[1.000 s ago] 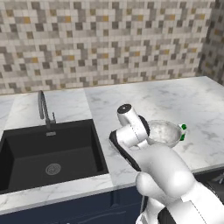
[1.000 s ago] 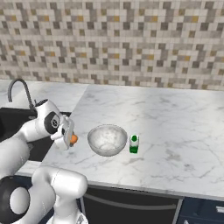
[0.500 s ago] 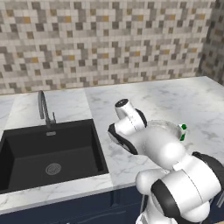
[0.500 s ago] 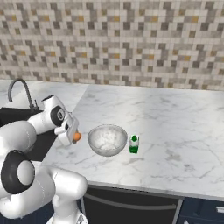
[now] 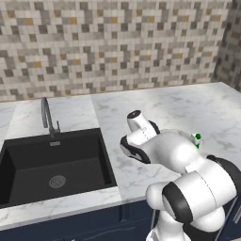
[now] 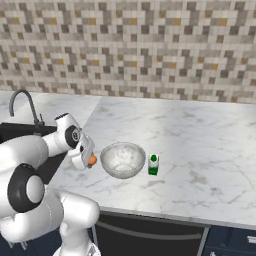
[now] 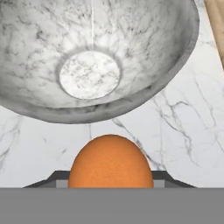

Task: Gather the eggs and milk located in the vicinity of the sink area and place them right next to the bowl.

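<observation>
My gripper [image 6: 89, 159] is shut on an orange-brown egg [image 6: 93, 160], held just left of the bowl [image 6: 122, 160] and low over the marble counter. In the hand view the egg [image 7: 110, 162] sits between the dark fingertips [image 7: 51, 180], with the mottled glassy bowl [image 7: 131, 103] close ahead. The milk [image 6: 153, 164], a small white carton with green band and cap, stands upright right of the bowl, almost touching it. From the left base view the milk's green cap [image 5: 197, 137] and part of its body peek past my arm. The black sink [image 5: 52, 164] lies to the left.
A dark gooseneck tap [image 5: 46, 117] rises behind the sink. The tiled wall [image 6: 140, 45] closes the back of the counter. The counter's front edge [image 6: 150, 212] runs near the bowl. Marble counter [image 6: 200, 135] stretches to the right of the milk.
The arm has carried the egg a little to the right and lower, closer to the bowl. Its elbow now shows higher in both base views. Bowl and milk have not moved.
</observation>
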